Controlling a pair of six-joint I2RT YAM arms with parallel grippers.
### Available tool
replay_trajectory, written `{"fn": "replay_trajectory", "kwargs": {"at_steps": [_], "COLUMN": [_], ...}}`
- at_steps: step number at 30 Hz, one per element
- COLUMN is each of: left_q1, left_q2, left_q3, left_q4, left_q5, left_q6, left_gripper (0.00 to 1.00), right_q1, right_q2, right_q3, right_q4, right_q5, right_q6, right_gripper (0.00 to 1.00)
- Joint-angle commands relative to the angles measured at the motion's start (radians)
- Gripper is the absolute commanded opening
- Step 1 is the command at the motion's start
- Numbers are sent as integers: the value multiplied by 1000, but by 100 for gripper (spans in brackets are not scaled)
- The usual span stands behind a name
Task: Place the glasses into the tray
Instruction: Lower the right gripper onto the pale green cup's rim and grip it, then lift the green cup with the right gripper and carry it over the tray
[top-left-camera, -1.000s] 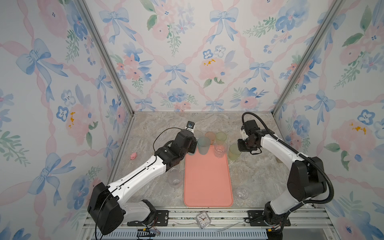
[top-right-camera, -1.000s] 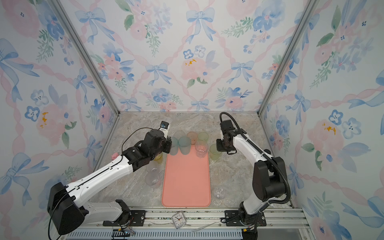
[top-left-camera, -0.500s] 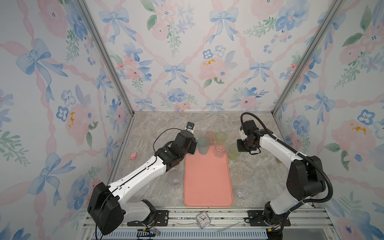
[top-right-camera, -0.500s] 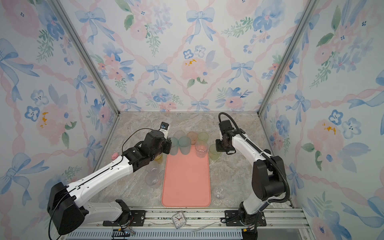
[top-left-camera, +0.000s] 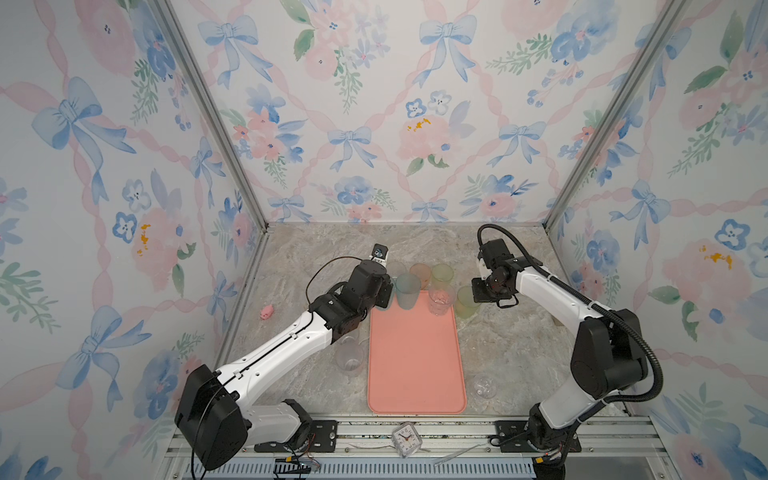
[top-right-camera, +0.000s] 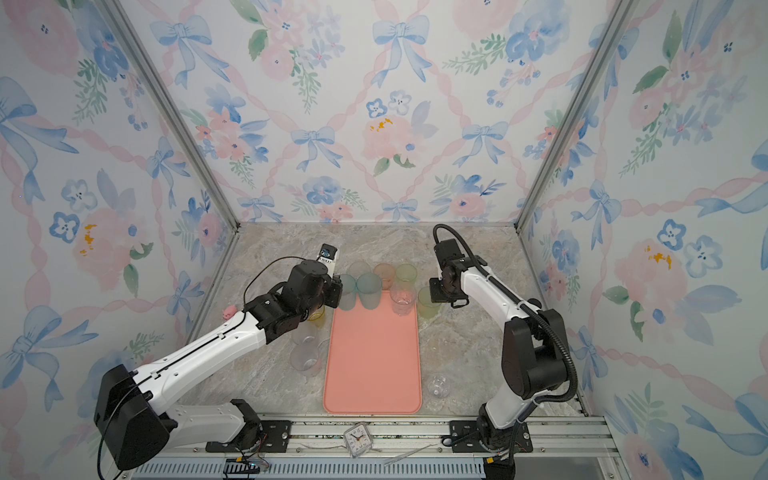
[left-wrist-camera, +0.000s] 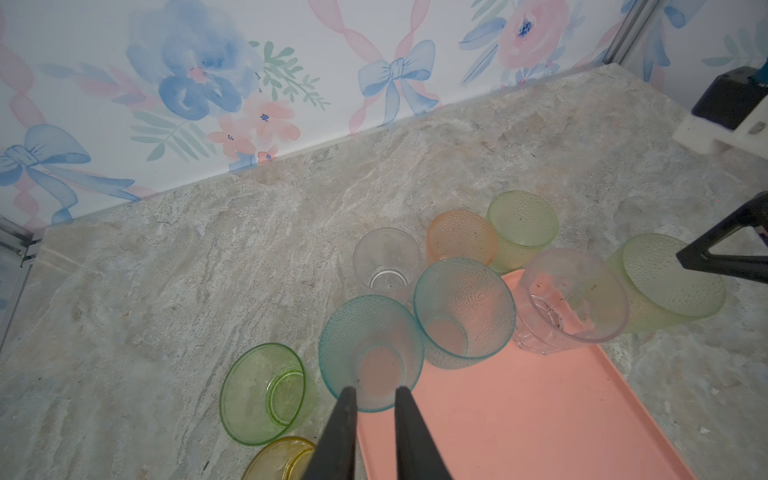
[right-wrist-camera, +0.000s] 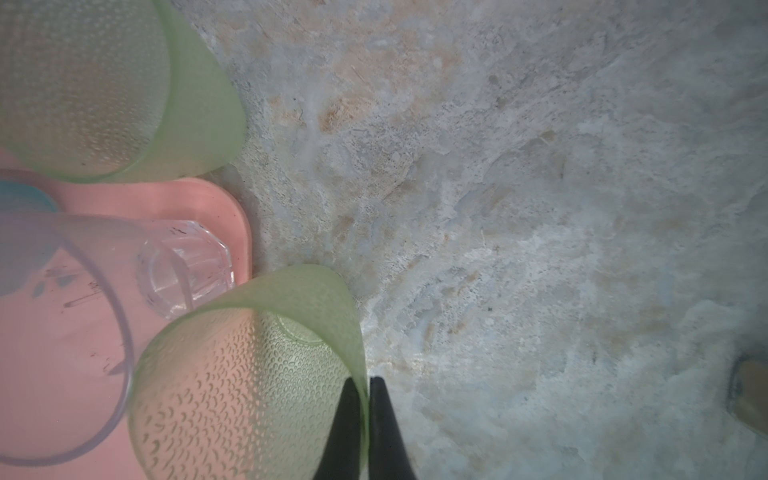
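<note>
The tray (top-left-camera: 415, 365) is lying mostly bare. Just beside its far corner, the right gripper (right-wrist-camera: 360, 386) is clamping the wall of a yellow-green glass (right-wrist-camera: 232, 374); a lift over the rim is probably coming next. The left gripper (left-wrist-camera: 374, 390) is hovering, slightly apart, at a teal glass (left-wrist-camera: 370, 332).

Both top views look down from high at the front onto the whole tabletop (top-left-camera: 511, 345). The left wrist view looks past the left hand (left-wrist-camera: 375, 390) at the far end of the tray (left-wrist-camera: 519, 415); the right, far closer, shares two green glasses (right-wrist-camera: 232, 395) there.
</note>
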Motion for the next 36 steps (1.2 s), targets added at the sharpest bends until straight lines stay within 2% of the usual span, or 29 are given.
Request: {"fn": "replay_trajectory", "kwargs": {"at_steps": [1, 12, 17, 21, 27, 36], "left_q1": [10, 25, 33, 50, 69, 79], "left_q2": [-27, -25, -38, -62, -121, -158], "left_q3": [-20, -52, -79, -91, -97, -93], "left_q4": [15, 22, 36, 42, 41, 42], "left_q5": [8, 11, -4, -8, -36, -47], "left_q6": [-14, -22, -32, -41, -64, -81], "left_gripper": [20, 20, 20, 20, 21, 22], "right_q1": [9, 3, 41, 116, 291, 511], "right_q2": [-45, -186, -262, -297, -278, -90], "right_q3": [25, 50, 63, 106, 163, 228], "right_q4": [-54, -109, -136, -178, -201, -122], "right_q5": [55, 61, 42, 43, 55, 21], "right_q6": [-16, -27, -25, -22, -5, 32], "right_gripper": [0, 0, 0, 0, 0, 0]}}
